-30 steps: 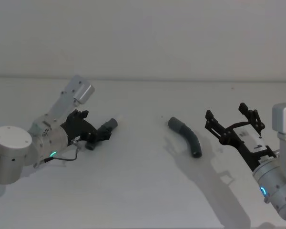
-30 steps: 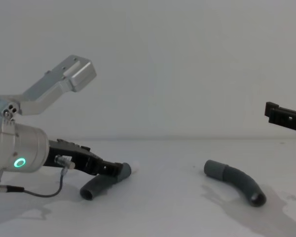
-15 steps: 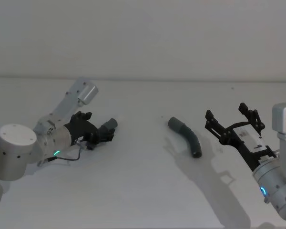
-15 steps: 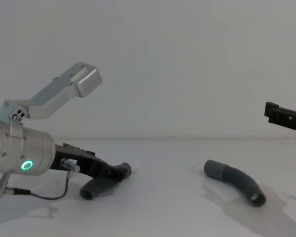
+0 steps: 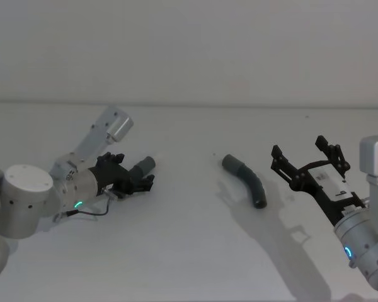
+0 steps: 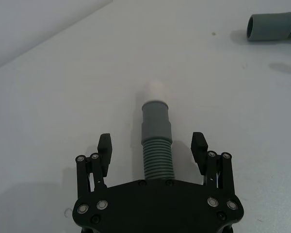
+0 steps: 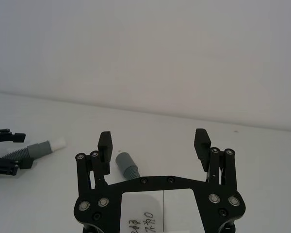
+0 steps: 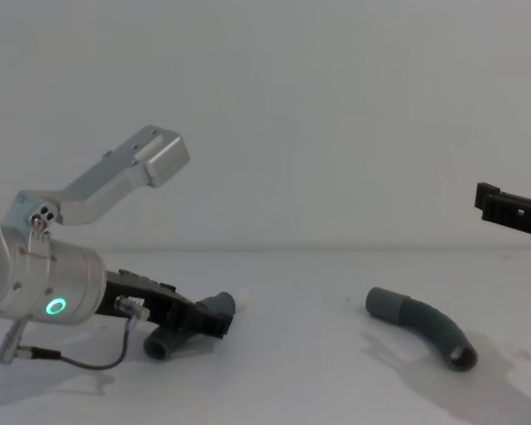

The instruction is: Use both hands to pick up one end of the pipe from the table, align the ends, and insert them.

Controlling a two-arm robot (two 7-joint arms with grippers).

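**Straddling one hose piece, left gripper stands open at table level**

Black plastic two-finger left gripper (image 6: 152,145) sits low over the table with its jaws spread wide. One finger (image 6: 105,148) stands on each side of a short, curved, dark grey ribbed hose piece (image 6: 158,160). A clear gap shows between each finger and the ribs, so the gripper has hold of nothing. The piece runs straight out from between the fingers. Just past the fingertips it widens into a smooth, lighter grey cuff (image 6: 156,121), which ends in a narrower white tip (image 6: 157,90) pointing away from the gripper.

In the chest view the same left gripper (image 8: 214,320) reaches in at table height, with the piece's plain dark open end (image 8: 157,345) below and behind its fingers. Behind the gripper is a silver cylindrical wrist (image 8: 35,279) with a green ring light (image 8: 55,308).

Well apart from it, toward the robot's right, a second curved dark grey ribbed hose piece (image 5: 247,180) lies on the plain matte white table (image 5: 189,258), between the two grippers. Its grey cuff end (image 8: 385,304) points toward the left gripper and its dark open end (image 8: 460,356) toward the right one.

The black two-finger right gripper (image 5: 302,154) hangs above the table, near this second piece and just to its right. Its jaws are fully spread and it holds nothing. From its own wrist camera, the right gripper (image 7: 153,141) faces the second piece's cuff (image 7: 126,165), which lies on the table beyond its fingers.
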